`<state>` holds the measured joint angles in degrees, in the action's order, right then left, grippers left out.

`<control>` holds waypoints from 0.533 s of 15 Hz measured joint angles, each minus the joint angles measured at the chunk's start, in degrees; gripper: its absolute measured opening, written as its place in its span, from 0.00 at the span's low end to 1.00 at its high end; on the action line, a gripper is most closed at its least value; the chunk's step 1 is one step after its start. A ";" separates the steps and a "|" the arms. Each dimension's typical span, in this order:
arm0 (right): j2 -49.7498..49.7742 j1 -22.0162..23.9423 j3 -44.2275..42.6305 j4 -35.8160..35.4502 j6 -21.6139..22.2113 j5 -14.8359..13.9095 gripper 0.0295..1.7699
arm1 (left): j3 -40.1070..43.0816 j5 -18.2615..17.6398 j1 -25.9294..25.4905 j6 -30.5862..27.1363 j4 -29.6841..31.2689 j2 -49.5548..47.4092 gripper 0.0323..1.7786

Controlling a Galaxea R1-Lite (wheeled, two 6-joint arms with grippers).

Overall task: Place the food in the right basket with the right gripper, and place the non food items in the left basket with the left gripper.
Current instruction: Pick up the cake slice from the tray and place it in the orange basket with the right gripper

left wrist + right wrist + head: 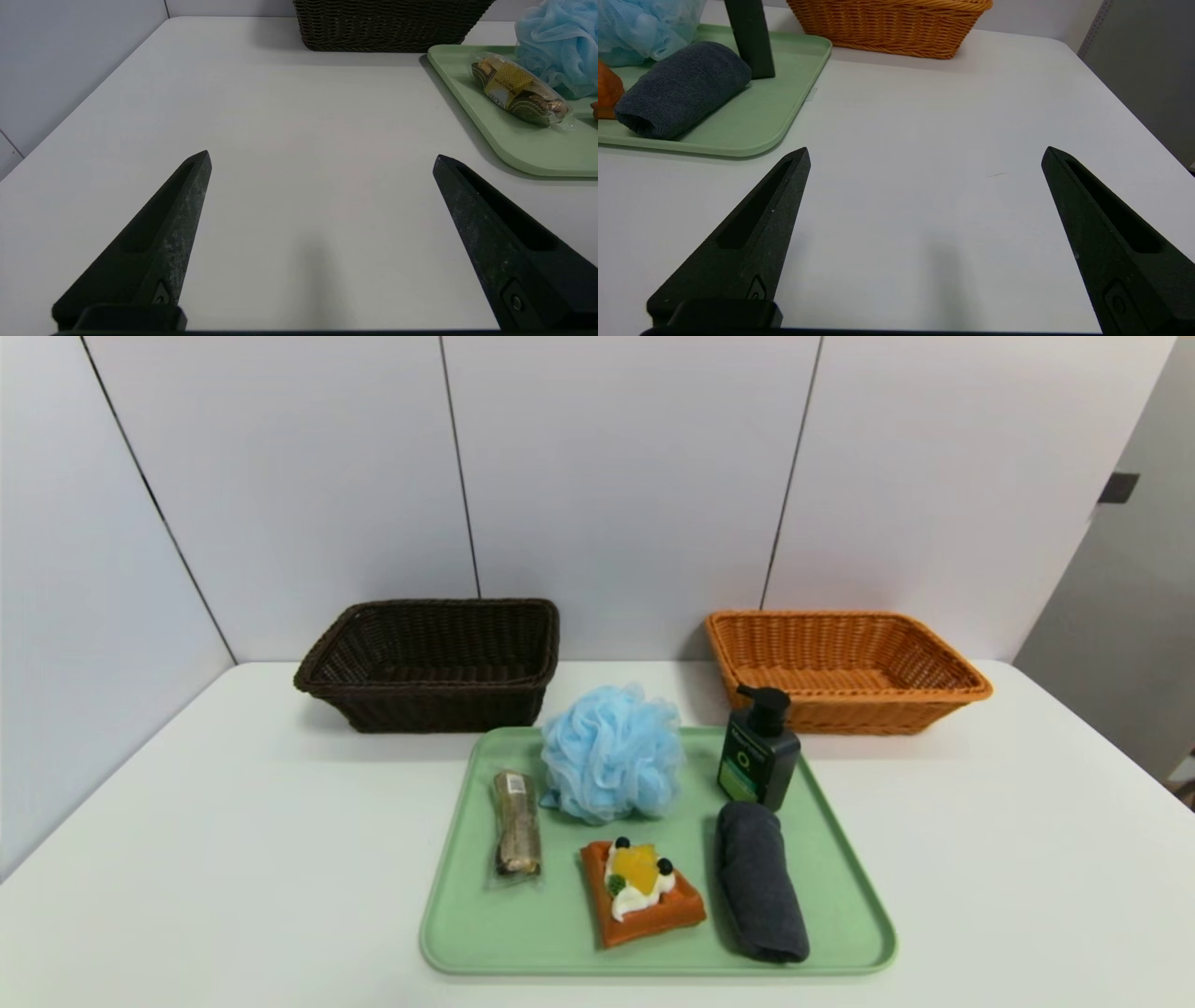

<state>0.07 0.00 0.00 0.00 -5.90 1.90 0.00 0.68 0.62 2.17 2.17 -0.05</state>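
Pale green plastic tray [467, 933], rounded at the corners, on a white table [187, 859], carrying all five items. Slim brown bar [516, 821] in clear wrapper at the tray's left, long axis running from the near edge toward the wall, printed label end pointing at the baskets. Square orange-brown waffle [642, 893] near the front centre, turned slightly askew, topped with white cream, yellow fruit and dark berries. Fluffy light-blue mesh bath puff [612, 753], round and ruffled, at the back, just beside the bar. Dark grey rolled towel [760, 880] at the tray's right, soft and cylindrical, lying lengthwise front to back. Dark green pump bottle [758, 749] upright just behind the towel, black pump nozzle pointing left. Dark brown wicker basket [429, 663] behind the tray on the left, bright orange wicker basket [845, 667] on the right, both rectangular with flared rims, long sides parallel to the wall. Left gripper [322, 156] over bare table left of the tray, tapered black jaws spread wide, holding nothing. Right gripper [924, 151] over bare table right of the tray, jaws equally wide apart, likewise gripping nothing.
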 joint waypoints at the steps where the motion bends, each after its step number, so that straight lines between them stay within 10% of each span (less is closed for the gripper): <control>1: 0.00 0.00 0.00 -0.02 -0.05 -0.01 0.97 | 0.00 -0.02 0.00 0.00 -0.02 0.00 0.95; 8: 0.00 0.00 -0.11 0.00 1.33 0.33 0.97 | -0.29 0.17 0.00 -0.88 -0.85 0.00 0.95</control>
<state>0.07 0.00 -0.11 0.00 -4.57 2.23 -0.29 0.85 0.62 1.29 1.32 -0.05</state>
